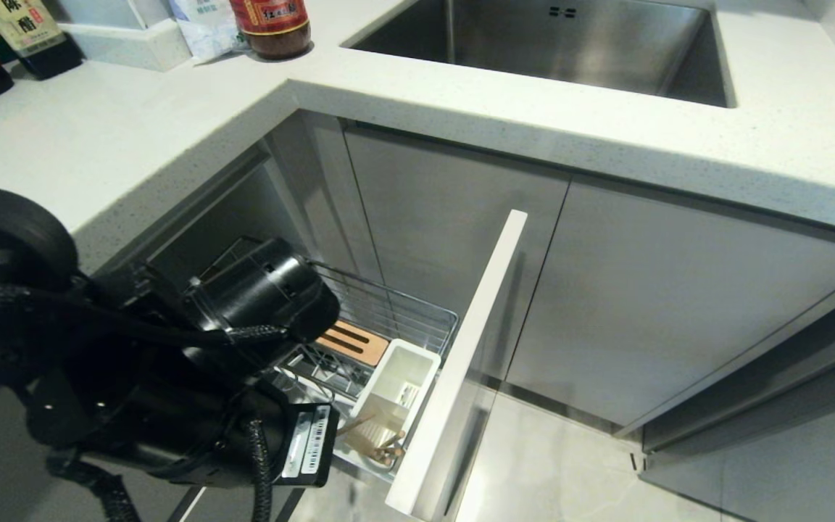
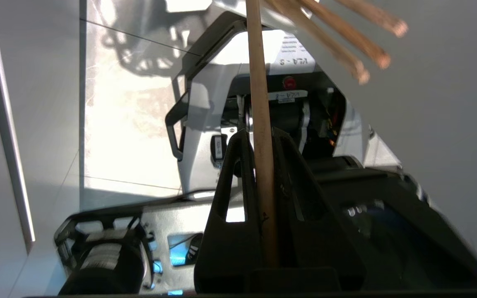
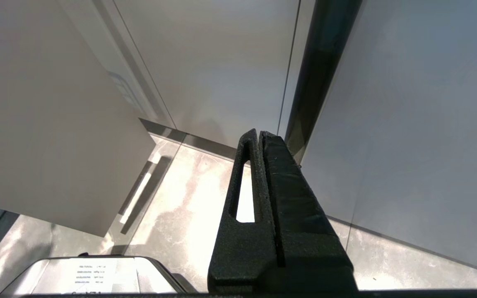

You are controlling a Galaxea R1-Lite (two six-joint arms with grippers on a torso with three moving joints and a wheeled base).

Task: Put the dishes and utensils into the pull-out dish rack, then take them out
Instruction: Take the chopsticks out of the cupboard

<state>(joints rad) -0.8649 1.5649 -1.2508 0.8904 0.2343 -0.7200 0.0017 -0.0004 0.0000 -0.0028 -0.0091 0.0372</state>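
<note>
The black left arm [image 1: 171, 362] covers most of the pull-out dish rack [image 1: 388, 312], so only its far corner, part of the wooden strip [image 1: 354, 342] and the utensil cup [image 1: 396, 388] show. The chopsticks [image 1: 381, 446] there are blurred. In the left wrist view, one chopstick [image 2: 259, 124] is cut off by the top edge.

A pale speckled countertop [image 1: 135, 138] wraps around a steel sink [image 1: 570, 43]. Dark sauce bottles [image 1: 19, 32], a jar [image 1: 272, 25] and a white packet [image 1: 204, 29] stand at its back. Grey cabinet doors [image 1: 649, 304] sit below, above a pale floor [image 1: 555, 471].
</note>
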